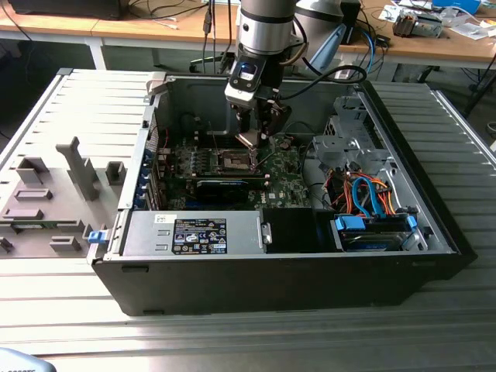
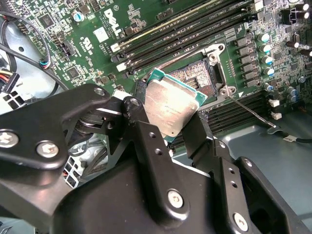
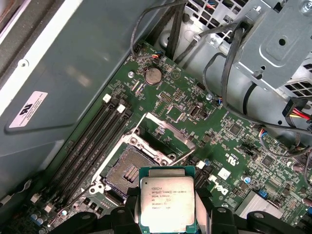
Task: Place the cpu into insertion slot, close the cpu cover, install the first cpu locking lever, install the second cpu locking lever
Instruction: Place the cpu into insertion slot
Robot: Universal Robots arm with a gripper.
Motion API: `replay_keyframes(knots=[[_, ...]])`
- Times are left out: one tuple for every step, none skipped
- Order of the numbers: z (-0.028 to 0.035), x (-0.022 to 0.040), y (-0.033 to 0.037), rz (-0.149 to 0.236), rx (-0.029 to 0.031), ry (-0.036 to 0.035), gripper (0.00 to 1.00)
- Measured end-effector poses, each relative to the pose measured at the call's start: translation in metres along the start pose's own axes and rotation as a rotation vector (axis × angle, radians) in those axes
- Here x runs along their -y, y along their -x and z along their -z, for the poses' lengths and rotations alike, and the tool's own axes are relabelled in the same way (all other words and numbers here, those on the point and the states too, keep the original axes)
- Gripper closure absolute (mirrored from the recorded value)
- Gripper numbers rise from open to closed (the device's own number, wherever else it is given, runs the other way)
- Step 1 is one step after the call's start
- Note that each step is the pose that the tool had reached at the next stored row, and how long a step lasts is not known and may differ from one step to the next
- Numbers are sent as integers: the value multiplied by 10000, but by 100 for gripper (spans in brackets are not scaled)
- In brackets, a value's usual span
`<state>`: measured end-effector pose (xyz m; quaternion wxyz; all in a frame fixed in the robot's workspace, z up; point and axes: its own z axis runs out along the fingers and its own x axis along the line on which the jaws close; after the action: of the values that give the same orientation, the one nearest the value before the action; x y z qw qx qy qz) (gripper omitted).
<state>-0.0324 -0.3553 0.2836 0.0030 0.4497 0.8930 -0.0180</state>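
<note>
Currently held: thin square silver-topped cpu [image 3: 167,202], pinched by black gripper [image 2: 171,119].
Handling: we judge it light, fragile; edges only.

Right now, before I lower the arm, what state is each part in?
gripper: shut on the cpu.
cpu: held above the socket, not seated.
socket: open, empty.
cpu cover: raised open.
locking lever: unlatched, swung clear of the socket.
computer case: side open.
</note>
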Motion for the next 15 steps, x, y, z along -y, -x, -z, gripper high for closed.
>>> replay_keyframes(knots=[[0, 0, 0, -3, 0, 0, 46], [0, 0, 0, -5, 0, 0, 46], [0, 0, 0, -11, 0, -1, 46], [0, 0, 0, -14, -1, -1, 46], [-2, 0, 0, -128, -4, -3, 46], [-4, 0, 0, -173, -5, -4, 46], [-4, 0, 0, -174, -6, -4, 46], [-4, 0, 0, -175, -5, -4, 46], [-5, 0, 0, -191, -6, -4, 46], [-5, 0, 0, -203, -6, -5, 46], [-5, 0, 0, -219, -6, -5, 46], [-6, 0, 0, -226, -7, -5, 46], [-6, 0, 0, -232, -7, -5, 46], [-6, 0, 0, -235, -7, -5, 46], [-7, 0, 0, -258, -8, -5, 46]])
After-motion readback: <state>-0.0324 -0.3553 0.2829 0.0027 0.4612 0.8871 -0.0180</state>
